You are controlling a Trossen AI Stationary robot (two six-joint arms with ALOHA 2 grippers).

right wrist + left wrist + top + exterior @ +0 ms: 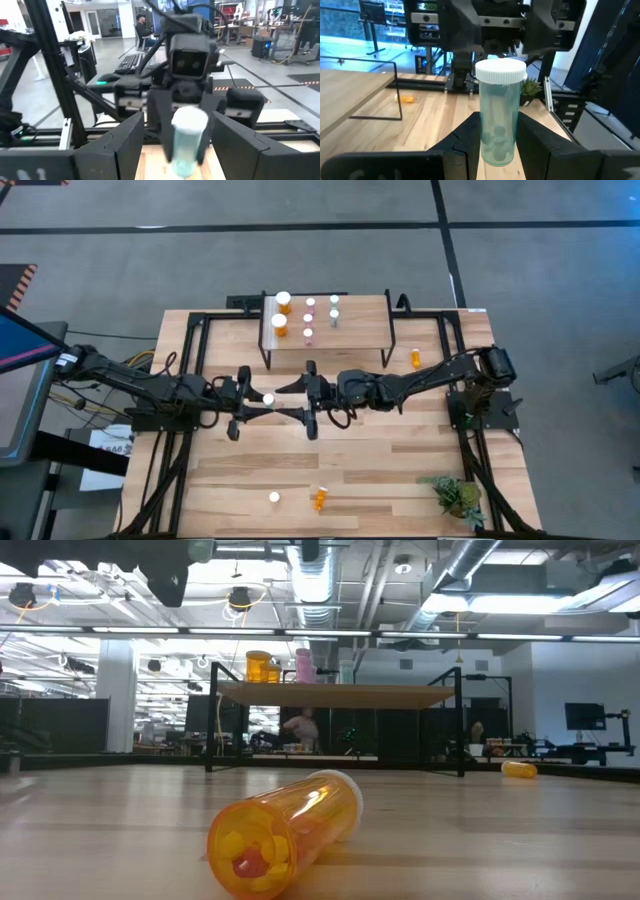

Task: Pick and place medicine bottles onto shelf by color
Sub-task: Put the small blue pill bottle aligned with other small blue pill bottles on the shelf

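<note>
A teal medicine bottle (497, 120) with a white cap stands upright in my left gripper (262, 400), which is shut on it above the table's middle. My right gripper (282, 402) faces it from the table's right, open, its fingers (125, 145) standing on either side of the bottle (186, 145) without touching. The shelf (355, 330) at the far side carries two wide orange bottles (281, 314), pink ones (309, 318) and teal ones (334, 308), all upright. Loose orange bottles lie on their sides on the table at the far right (416, 358) and at the near edge (320, 499). My left gripper pinches the teal bottle's lower body (496, 150) between its two fingers (465, 145). The fingers come level from the table's left. The bottle stands upright with its white cap (501, 71) well above the fingers, lifted clear of the table.
A white-capped bottle (274, 497) stands near the front edge beside the lying orange one (285, 835). A small green plant (458, 495) sits at the near right corner. Black frame rails (190, 350) run along the table's sides. People show in the room beyond.
</note>
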